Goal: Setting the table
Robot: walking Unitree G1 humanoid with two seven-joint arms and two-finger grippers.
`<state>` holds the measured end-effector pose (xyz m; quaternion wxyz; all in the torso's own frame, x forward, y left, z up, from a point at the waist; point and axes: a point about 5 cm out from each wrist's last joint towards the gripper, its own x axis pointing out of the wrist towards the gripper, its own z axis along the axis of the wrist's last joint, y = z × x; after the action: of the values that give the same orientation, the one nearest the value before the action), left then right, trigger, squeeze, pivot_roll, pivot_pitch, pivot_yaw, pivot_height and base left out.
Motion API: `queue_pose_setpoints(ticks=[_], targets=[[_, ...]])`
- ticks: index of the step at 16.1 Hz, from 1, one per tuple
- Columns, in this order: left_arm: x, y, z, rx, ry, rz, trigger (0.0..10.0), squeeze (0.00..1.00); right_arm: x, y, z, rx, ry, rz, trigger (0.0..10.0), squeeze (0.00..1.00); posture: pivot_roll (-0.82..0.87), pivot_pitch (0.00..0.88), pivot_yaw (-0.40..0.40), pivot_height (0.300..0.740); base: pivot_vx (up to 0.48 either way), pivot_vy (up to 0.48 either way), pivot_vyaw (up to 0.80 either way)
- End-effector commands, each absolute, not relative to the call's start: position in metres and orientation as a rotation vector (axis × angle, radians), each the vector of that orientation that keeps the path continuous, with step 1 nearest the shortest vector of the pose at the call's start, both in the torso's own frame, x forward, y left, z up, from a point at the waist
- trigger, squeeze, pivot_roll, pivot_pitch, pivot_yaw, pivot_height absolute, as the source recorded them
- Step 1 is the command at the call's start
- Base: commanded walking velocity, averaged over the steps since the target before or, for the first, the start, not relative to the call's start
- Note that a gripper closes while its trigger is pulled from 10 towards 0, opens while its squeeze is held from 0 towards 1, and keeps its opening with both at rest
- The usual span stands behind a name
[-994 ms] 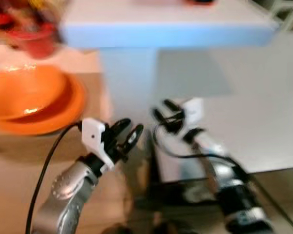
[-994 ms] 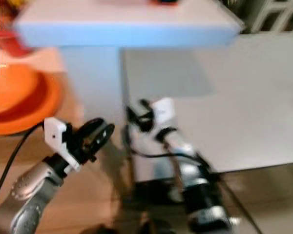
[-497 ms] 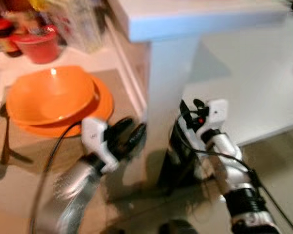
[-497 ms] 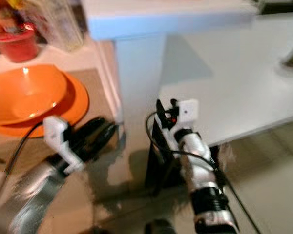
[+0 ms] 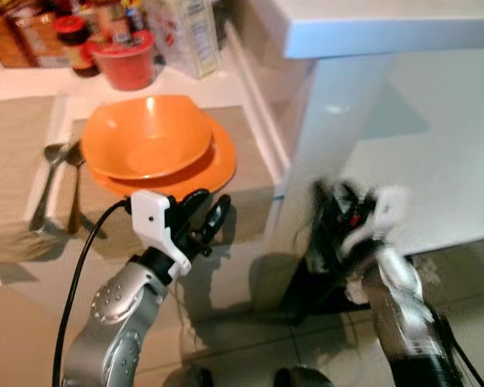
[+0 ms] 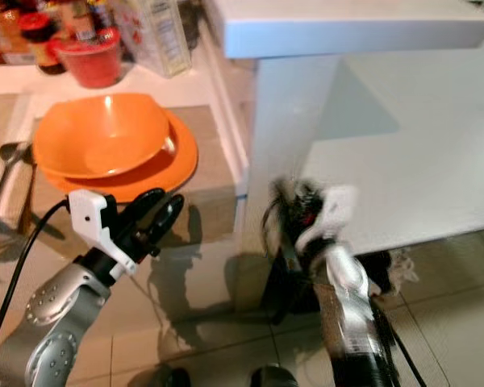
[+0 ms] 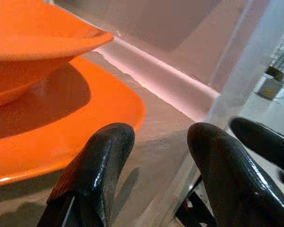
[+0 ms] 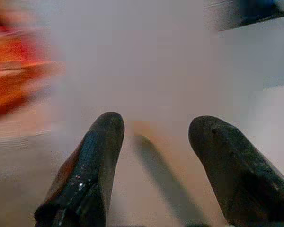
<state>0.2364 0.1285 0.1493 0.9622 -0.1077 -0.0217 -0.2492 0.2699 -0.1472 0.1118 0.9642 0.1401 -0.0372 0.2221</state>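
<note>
Crockery is seen set out on a beige placemat (image 5: 250,173): an orange bowl (image 5: 145,137) is stacked on an orange plate (image 5: 206,165), near the placemat's far edge. Two spoons (image 5: 56,181) are laid just beside the plate on its left, along the gap between its mat and a second mat. Behind the plate, a red cup (image 5: 123,60), a dark jar with a red lid (image 5: 71,44) and a pale carton (image 5: 185,32) are lined up at the back of the white table (image 5: 226,81). A pale blue shelf (image 5: 387,28) is carried on a white post to the right.

The left gripper (image 5: 206,218) is held just short of the plate's near rim, above the placemat, its fingers (image 7: 97,165) spread apart and empty. The right gripper (image 5: 335,210) is blurred in the head views, low beside the white post; in its wrist view its fingers (image 8: 92,161) are seen parted around nothing, facing a pale surface.
</note>
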Motion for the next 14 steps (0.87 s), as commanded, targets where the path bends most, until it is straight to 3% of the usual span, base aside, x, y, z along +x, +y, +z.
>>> queue_pose_setpoints(ticks=[1,3,4,6,8,10,14], targets=[[0.237,0.134,0.145,-0.212,-0.022,-0.463,10.0,0.0,0.266,-0.146,0.125,0.329,-0.11,0.531,10.0,0.0,-0.06,0.121,-0.021,0.74,0.0,0.0,0.0],[0.236,0.136,0.144,-0.225,-0.021,-0.465,10.0,0.0,0.236,-0.153,0.134,0.51,-0.086,0.726,10.0,0.0,-0.08,0.124,-0.02,0.74,0.0,0.0,0.0],[0.236,0.134,0.144,-0.23,-0.022,-0.477,10.0,0.0,0.228,-0.153,0.131,0.499,-0.061,0.809,10.0,0.0,-0.08,0.124,-0.017,0.74,0.0,0.0,0.0],[0.24,0.135,0.142,-0.226,-0.015,-0.449,10.0,0.0,0.23,-0.139,0.132,0.435,-0.04,0.909,10.0,0.0,-0.08,0.119,-0.011,0.74,0.0,0.0,0.0],[0.244,0.143,0.144,-0.234,-0.028,-0.403,10.0,0.0,0.249,-0.123,0.138,0.36,-0.035,0.862,10.0,0.0,-0.08,0.115,-0.014,0.74,0.0,0.182,0.0],[0.227,0.127,0.161,-0.266,-0.083,-0.631,10.0,0.0,0.258,-0.111,0.142,0.365,-0.034,0.887,10.0,0.0,-0.07,0.112,-0.022,0.74,0.0,0.474,0.0],[0.191,0.116,0.173,-0.268,-0.07,-0.928,10.0,0.0,0.261,-0.109,0.143,0.384,-0.035,0.916,10.0,0.0,-0.06,0.112,-0.026,0.74,0.0,0.47,0.0]])
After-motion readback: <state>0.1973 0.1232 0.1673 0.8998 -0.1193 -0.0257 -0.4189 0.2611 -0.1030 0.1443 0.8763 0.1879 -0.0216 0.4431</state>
